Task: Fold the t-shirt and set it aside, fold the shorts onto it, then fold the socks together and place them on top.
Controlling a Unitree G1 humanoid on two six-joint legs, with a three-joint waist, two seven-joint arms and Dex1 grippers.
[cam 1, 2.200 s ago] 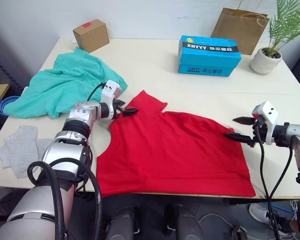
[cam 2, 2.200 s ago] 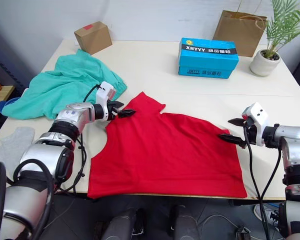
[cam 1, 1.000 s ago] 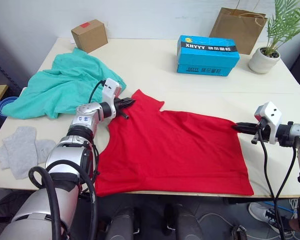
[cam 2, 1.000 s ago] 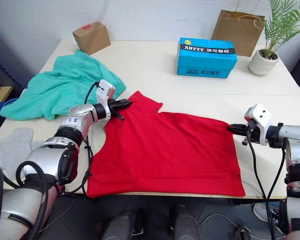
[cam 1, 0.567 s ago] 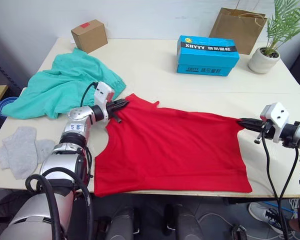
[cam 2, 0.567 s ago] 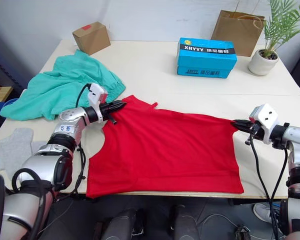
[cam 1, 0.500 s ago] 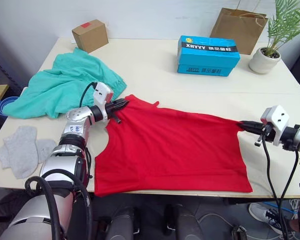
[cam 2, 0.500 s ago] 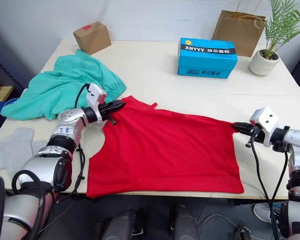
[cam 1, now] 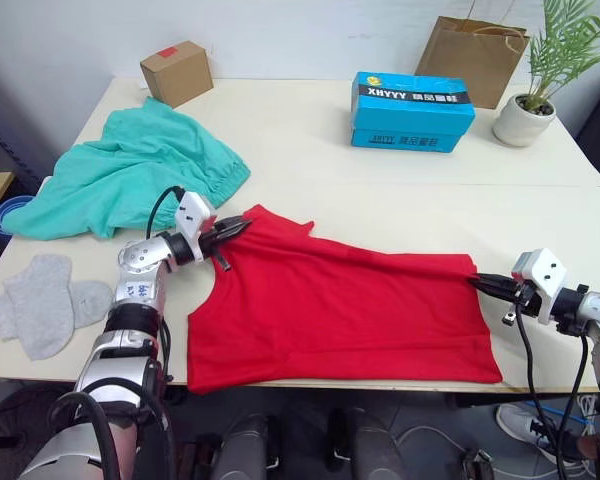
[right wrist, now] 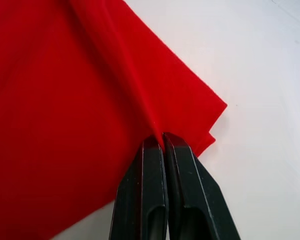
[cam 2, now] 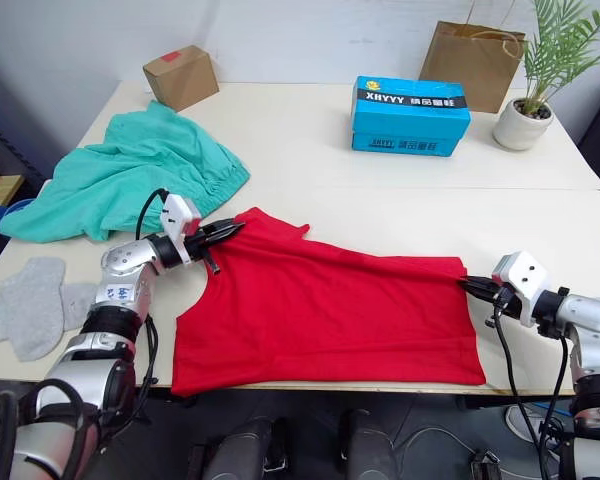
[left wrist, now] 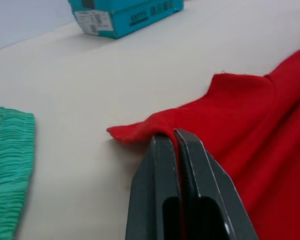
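pinching the bright red cotton t-shirt (cam 1: 340,310) spread along the tabletop's near edge, my left gripper (cam 1: 235,226) and right gripper (cam 1: 483,283) clamp its far corners; it's light, limp, best held by edges.

T-shirt (cam 1: 340,310) chest print and neckband hidden, near hem hangs over table (cam 1: 310,150) front edge. Plant (cam 1: 570,40) and bag (cam 1: 483,50) cropped at top. Blue bowl (cam 1: 0,212) partly behind shorts (cam 1: 130,180).
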